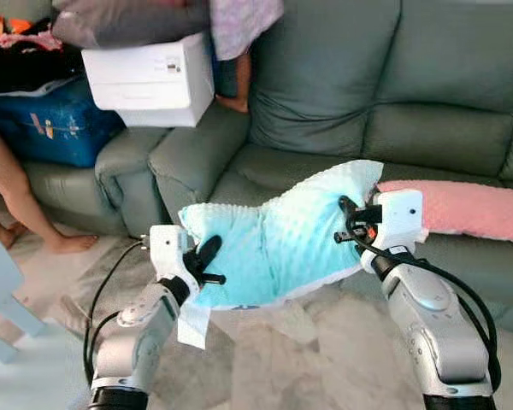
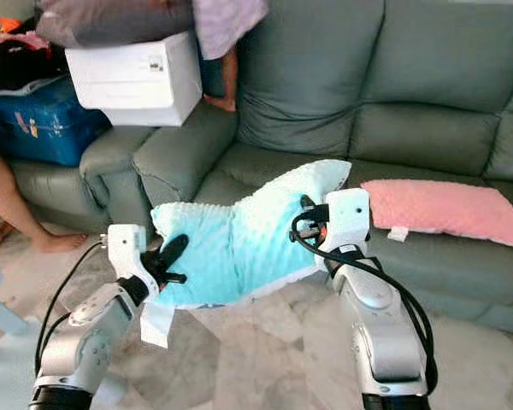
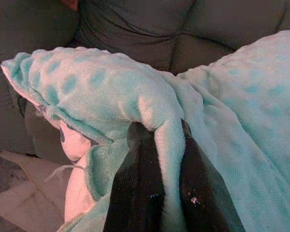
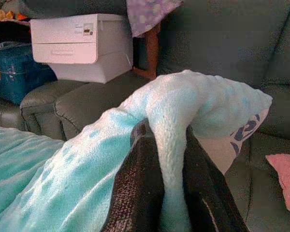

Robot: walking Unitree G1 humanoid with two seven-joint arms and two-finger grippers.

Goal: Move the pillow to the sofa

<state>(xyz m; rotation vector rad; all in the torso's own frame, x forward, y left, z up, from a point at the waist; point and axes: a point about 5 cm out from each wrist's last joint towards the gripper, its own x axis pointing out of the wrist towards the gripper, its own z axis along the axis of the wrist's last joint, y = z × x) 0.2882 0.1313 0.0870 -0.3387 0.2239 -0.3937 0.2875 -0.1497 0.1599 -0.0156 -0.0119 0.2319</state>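
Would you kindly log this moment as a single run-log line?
left gripper: shut on pillow | right gripper: shut on pillow | pillow: held up before sofa | not yet set down

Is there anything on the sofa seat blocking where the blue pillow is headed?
Nothing visible directly ahead: the sofa cushion behind the blue pillow looks bare. A pink pillow lies on the seat further right.

Two pillows (image 1: 274, 239) (image 1: 470, 209), one sofa (image 1: 410, 94), one white box (image 1: 150, 79).
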